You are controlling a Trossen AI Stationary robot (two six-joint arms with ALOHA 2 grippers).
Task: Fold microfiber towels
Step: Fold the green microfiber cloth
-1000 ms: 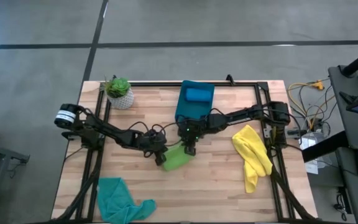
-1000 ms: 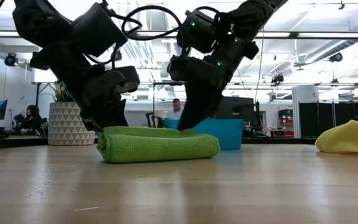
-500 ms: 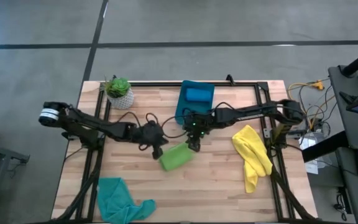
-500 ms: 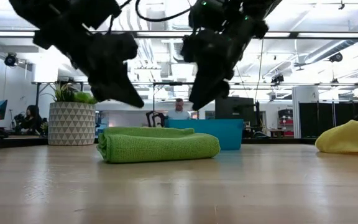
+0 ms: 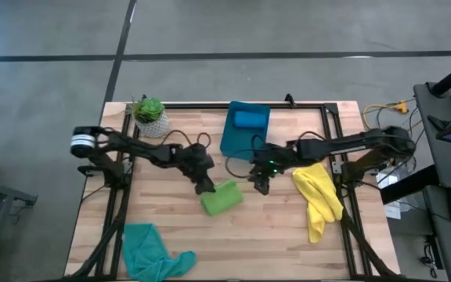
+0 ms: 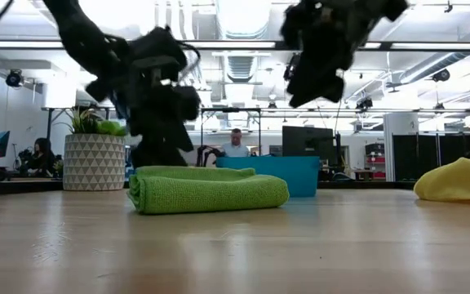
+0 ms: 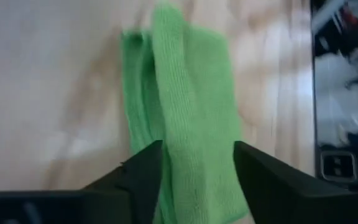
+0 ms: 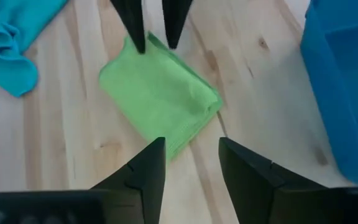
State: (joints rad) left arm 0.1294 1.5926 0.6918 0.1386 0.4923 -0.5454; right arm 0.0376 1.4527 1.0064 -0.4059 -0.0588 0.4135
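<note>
The lime green towel (image 5: 221, 198), folded into a small thick pad, lies flat on the wooden table (image 5: 280, 235) near its middle. My left gripper (image 5: 204, 186) stands open at the pad's left end; in the left wrist view its fingers frame the green towel (image 7: 191, 112). My right gripper (image 5: 261, 186) hangs open well above the table (image 6: 317, 77), to the right of the pad, with nothing between its fingers. A yellow towel (image 5: 318, 197) lies crumpled on the right. A teal towel (image 5: 153, 252) lies crumpled at the near left. A blue towel (image 5: 249, 119) lies in the bin.
A blue plastic bin (image 5: 233, 139) stands at the far middle, just behind both grippers. A potted plant (image 5: 149, 116) stands at the far left. Black frame rails (image 5: 120, 211) run along the table's left and right sides. Bare wood lies in front of the green pad.
My left gripper has come up off the green pad's left end and turned about. My right gripper has risen off the pad's right end and gone toward the table's right edge. The pad lies folded where it was.
</note>
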